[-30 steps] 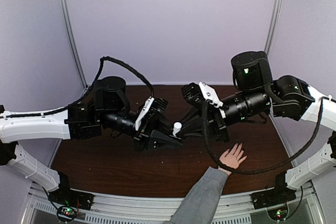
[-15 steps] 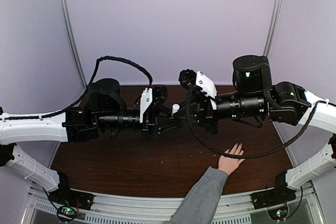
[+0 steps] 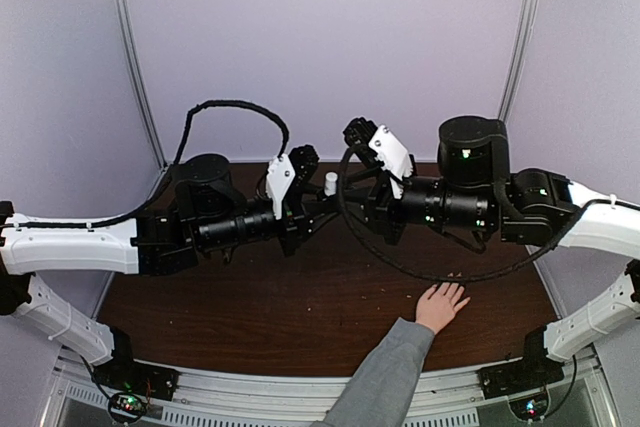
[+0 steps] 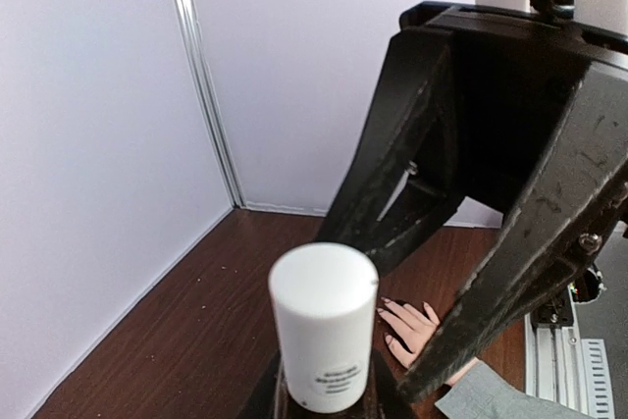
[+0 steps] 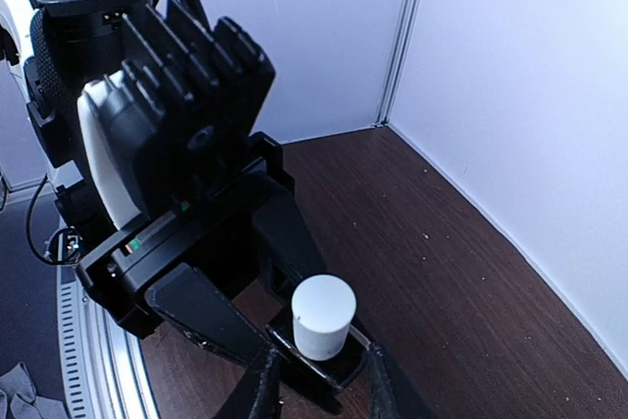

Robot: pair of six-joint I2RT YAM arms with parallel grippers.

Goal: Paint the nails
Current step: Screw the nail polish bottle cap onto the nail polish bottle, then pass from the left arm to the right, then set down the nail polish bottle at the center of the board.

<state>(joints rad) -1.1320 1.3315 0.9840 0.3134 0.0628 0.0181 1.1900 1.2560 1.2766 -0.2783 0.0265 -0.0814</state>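
One white-capped bottle [image 3: 330, 184] aloft — one hand [image 3: 440, 305] flat on one table [image 3: 250, 317]

Both arms share one build: the left arm [image 3: 70, 247] and right arm [image 3: 605, 232] have white outer links and black cylindrical motor housings, the right one dotted with small green lights [image 3: 465, 154]. A ribbed black cable [image 3: 235, 107] arches over the left arm; another cable [image 3: 400, 267] sags beneath the right. White plates [image 3: 279, 185] cap each wrist. The right arm's fingers [image 4: 549, 242] are matte black, scuffed and fastened with screws.
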